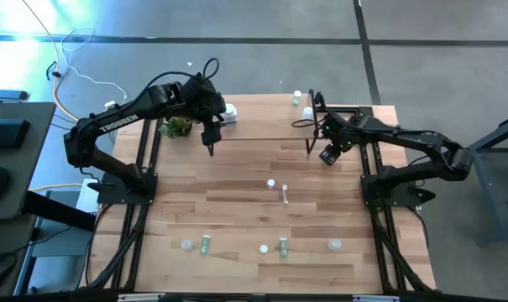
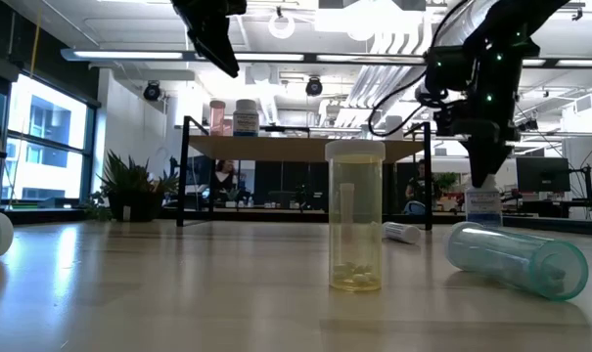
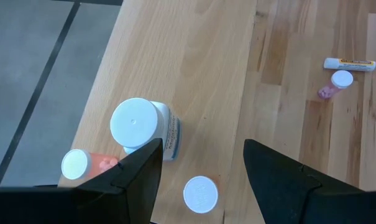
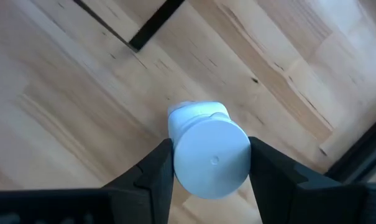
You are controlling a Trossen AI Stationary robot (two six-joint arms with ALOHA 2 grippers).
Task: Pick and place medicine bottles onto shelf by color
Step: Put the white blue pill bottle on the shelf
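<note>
Your right hand [image 4: 211, 163] is at the table's [image 1: 237, 210] far right part, its two dark fingers pinching a white-capped white bottle [image 4: 207, 149] at the cap, one finger on either side, the bottle standing on the light-wood planks; in the low view the same bottle [image 2: 483, 203] sits under that hand, white with a printed label. Your left hand [image 3: 203, 165] hovers part open above the far edge of the table, fingers apart and holding nothing. Beneath it you have a wide white jar with a round white lid and a blue-edged label [image 3: 143, 127], a pink vial with a white cap [image 3: 82, 164] just beside it, and a small white round cap seen from above [image 3: 200, 193] between the fingers. Farther off lie a pink white-capped vial [image 3: 334, 85] and a white tube with a yellow label [image 3: 349, 63], near each other. At the near side of the table you have a clear yellowish upright vial with a few pills at its bottom [image 2: 355, 217] and a pale green tube lying on its side [image 2: 516, 258]. The light-wood shelf on black legs [image 2: 305, 147] carries a pink bottle and a white jar, side by side.
</note>
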